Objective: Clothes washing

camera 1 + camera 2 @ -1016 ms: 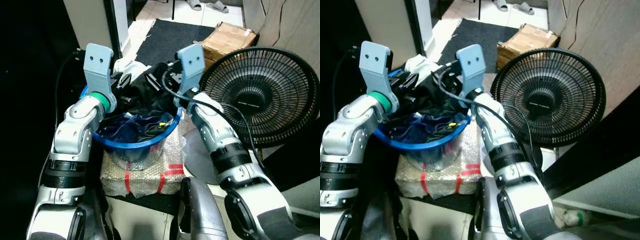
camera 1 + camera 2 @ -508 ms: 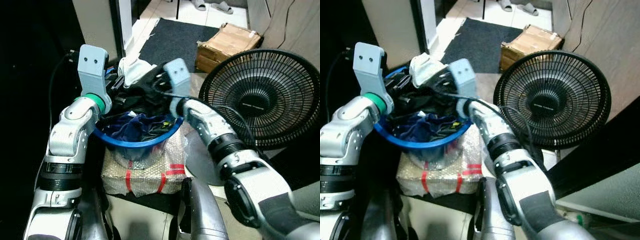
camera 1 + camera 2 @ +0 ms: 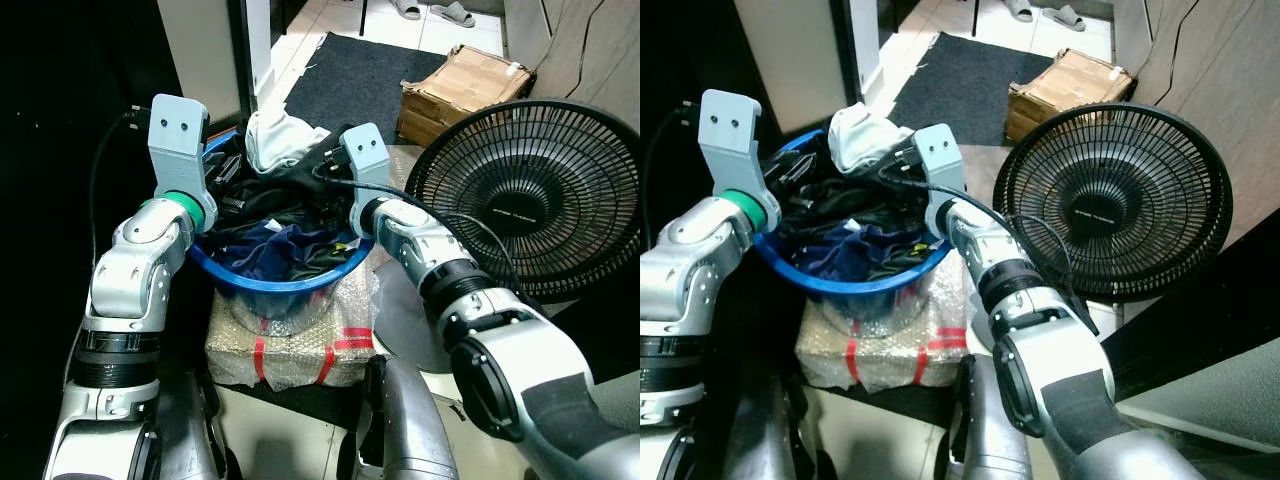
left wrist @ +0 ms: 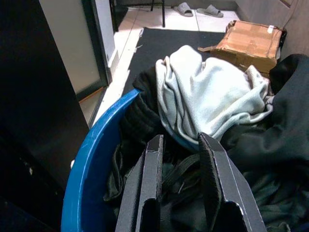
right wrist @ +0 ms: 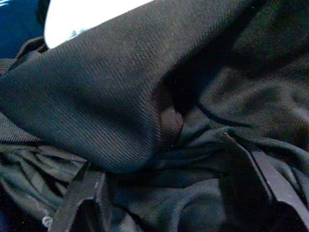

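Against the right-hand wall, a big black fan (image 3: 530, 190), round grille facing up and outward, near the blue basin (image 3: 285, 285) but apart from it. Farther back on the floor, a dark mat (image 3: 350, 75) and, beside it, a taped cardboard box (image 3: 465, 85); at the very top edge, a pair of slippers (image 3: 435, 10) on pale tiles. Front and centre, the blue basin heaped with clothes, perched on a bubble-wrapped parcel (image 3: 290, 340) banded with red tape. Inside the basin: mostly black clothing (image 3: 275, 190) piled high, a navy garment (image 3: 280, 245) toward the near rim, and a white garment (image 3: 280, 135) crowning the far side. At the basin's left rim, the left gripper (image 4: 181, 176), reaching in over the blue edge with its two black fingers (image 4: 212, 179) a narrow gap apart, tips pressed down among dark straps and folds just below the white garment; cannot tell whether any fabric is pinched between them. At the basin's right rim, the right gripper (image 5: 164, 193), wrist pointed into the heap, fingers (image 5: 256, 179) spread wide apart and sunk into the black clothing, a thick ribbed fold of that cloth bulging between and above them without being clamped. Along the right forearm, a black cable (image 3: 440, 215) looping down from the wrist.
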Controlling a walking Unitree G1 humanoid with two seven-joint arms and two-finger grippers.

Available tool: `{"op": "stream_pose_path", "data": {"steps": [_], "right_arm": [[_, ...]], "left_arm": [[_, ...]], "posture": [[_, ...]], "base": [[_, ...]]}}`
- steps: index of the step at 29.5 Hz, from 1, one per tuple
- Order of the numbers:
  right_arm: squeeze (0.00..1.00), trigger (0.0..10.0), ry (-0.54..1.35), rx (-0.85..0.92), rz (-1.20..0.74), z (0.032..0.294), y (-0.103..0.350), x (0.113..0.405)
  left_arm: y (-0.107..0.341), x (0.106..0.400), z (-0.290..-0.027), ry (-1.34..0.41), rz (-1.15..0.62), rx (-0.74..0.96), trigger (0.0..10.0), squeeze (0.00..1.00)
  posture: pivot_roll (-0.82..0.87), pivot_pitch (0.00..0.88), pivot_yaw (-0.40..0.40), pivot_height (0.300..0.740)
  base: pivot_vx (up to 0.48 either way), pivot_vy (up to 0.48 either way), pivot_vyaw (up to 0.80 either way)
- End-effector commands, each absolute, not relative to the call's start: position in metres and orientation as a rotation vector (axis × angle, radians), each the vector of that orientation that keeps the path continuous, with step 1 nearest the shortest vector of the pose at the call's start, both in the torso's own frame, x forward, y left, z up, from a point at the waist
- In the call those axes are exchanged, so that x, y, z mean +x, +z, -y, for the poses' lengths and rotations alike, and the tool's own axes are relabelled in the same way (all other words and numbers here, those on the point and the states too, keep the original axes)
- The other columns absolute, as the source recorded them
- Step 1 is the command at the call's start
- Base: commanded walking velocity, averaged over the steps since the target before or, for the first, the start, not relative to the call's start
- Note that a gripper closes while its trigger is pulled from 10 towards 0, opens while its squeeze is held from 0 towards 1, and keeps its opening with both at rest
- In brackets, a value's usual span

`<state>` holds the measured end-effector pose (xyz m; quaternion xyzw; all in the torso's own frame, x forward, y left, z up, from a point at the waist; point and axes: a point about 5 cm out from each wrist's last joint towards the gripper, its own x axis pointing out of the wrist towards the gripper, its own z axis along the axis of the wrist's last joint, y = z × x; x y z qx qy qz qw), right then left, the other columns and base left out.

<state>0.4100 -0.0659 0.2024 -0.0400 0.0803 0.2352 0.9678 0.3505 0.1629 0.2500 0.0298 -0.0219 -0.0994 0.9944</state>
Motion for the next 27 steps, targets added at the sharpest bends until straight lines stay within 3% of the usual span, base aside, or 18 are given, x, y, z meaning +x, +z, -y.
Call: {"op": "stream_pose_path", "data": {"steps": [1, 12, 16, 27], "right_arm": [[0.00, 0.0, 0.436, -0.072, -0.194, 0.073, 0.195, 0.410], [0.00, 0.0, 0.412, 0.131, -0.090, 0.078, 0.212, 0.414], [0.00, 0.0, 0.409, 0.316, -0.012, 0.084, 0.231, 0.418], [0.00, 0.0, 0.420, 0.388, 0.048, 0.089, 0.245, 0.420]], "left_arm": [[0.248, 0.348, -0.164, -0.195, 0.035, 0.058, 10.0, 0.00], [0.246, 0.348, -0.167, -0.176, 0.025, 0.057, 10.0, 0.00], [0.248, 0.348, -0.167, -0.173, 0.030, 0.058, 10.0, 0.00], [0.249, 0.348, -0.168, -0.167, 0.034, 0.061, 10.0, 0.00]], "posture": [[0.09, 0.214, -0.044, 0.501], [0.09, 0.204, -0.043, 0.501], [0.09, 0.190, -0.037, 0.501], [0.10, 0.179, -0.033, 0.501]], "base": [[0.000, 0.000, 0.00], [0.000, 0.000, 0.00], [0.000, 0.000, 0.00], [0.000, 0.000, 0.00]]}}
